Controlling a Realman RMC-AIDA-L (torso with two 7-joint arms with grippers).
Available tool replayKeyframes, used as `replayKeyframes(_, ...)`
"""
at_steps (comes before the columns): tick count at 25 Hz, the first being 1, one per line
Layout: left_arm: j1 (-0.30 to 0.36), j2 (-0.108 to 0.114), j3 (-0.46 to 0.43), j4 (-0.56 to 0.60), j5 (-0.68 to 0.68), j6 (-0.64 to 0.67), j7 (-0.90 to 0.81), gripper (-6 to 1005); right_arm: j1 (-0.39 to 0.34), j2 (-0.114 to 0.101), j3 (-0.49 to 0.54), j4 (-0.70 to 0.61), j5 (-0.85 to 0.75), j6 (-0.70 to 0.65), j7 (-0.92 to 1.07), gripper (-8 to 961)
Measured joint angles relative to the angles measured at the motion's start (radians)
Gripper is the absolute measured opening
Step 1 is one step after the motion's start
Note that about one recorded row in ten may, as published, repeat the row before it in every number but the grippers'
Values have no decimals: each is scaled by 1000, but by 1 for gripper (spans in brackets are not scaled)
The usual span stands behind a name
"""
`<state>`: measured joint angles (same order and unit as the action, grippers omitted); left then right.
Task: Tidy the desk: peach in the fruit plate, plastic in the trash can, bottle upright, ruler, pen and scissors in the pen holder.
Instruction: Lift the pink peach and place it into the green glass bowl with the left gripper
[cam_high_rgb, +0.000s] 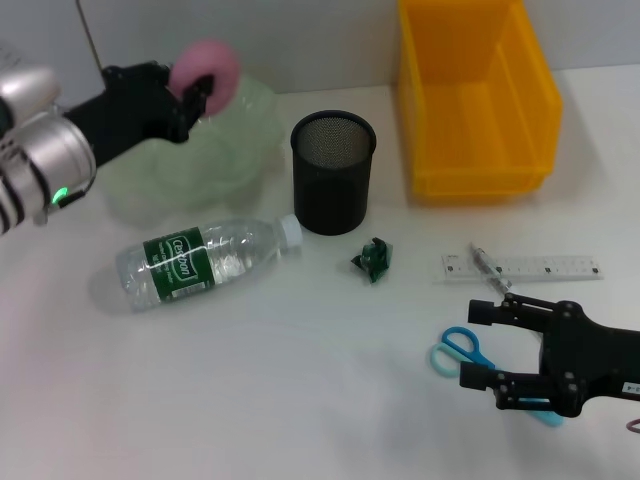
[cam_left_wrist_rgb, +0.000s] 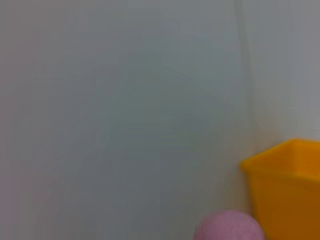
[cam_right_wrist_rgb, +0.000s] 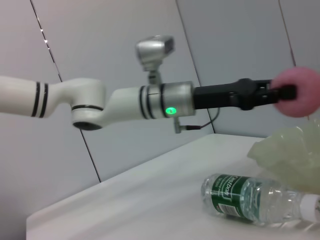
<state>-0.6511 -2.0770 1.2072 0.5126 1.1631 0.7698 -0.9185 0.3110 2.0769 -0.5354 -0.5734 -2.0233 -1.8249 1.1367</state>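
Observation:
My left gripper (cam_high_rgb: 193, 92) is shut on the pink peach (cam_high_rgb: 212, 65) and holds it above the pale green fruit plate (cam_high_rgb: 200, 160). The peach (cam_right_wrist_rgb: 299, 91) shows in the right wrist view, over the plate (cam_right_wrist_rgb: 290, 155). The clear bottle (cam_high_rgb: 200, 260) with a green label lies on its side in front of the plate. A crumpled green plastic scrap (cam_high_rgb: 373, 260) lies near the black mesh pen holder (cam_high_rgb: 333, 170). The clear ruler (cam_high_rgb: 535, 268) has the pen (cam_high_rgb: 488, 268) lying across it. My right gripper (cam_high_rgb: 472, 345) is open, its fingers well above the blue scissors (cam_high_rgb: 455, 346).
The yellow trash can (cam_high_rgb: 475, 95) stands at the back right, next to the pen holder; its corner (cam_left_wrist_rgb: 287, 185) shows in the left wrist view beside the peach (cam_left_wrist_rgb: 228, 226). The lying bottle (cam_right_wrist_rgb: 245, 198) has its cap towards the pen holder.

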Motion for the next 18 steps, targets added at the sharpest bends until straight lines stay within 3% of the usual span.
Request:
replayKeyframes(4, -50, -1, 8, -26, -4, -109, 10, 316, 2, 0, 0, 3, 0, -1, 0, 805)
replayKeyframes(8, -56, -2, 11, -27, -6, -126, 7, 341, 1, 0, 0, 3, 0, -3, 0, 805)
replayKeyframes(13, -40, 2, 11, -25, -8, -101, -1, 612, 2, 0, 0, 3, -1, -4, 0, 805)
replayKeyframes(18, -13, 4, 12, -14, -7, -62, -5, 715, 5, 0, 0, 3, -2, -4, 0, 805)
